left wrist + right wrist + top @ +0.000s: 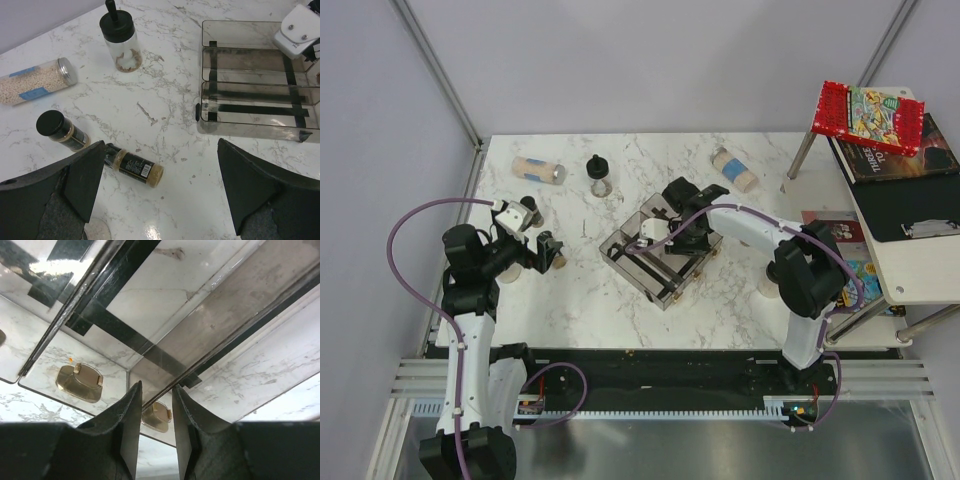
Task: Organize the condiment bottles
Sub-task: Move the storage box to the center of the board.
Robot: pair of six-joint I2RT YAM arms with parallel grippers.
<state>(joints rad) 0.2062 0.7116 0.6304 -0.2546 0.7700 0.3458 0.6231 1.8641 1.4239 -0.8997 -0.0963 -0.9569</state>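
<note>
Right wrist: right gripper point(155, 396) astride rack point(210, 330) wall, grip unclear; left gripper point(160, 167) gaping over lying spice bottle point(133, 166) near left edge of table point(165, 100).

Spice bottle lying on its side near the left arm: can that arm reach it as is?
Probably yes. Its jaws stand wide open over the lying spice bottle, nothing else between them. A second spice bottle sits close by and might get nudged.

Fingers point(131, 425) astride clear rack point(210, 325) wall
</note>
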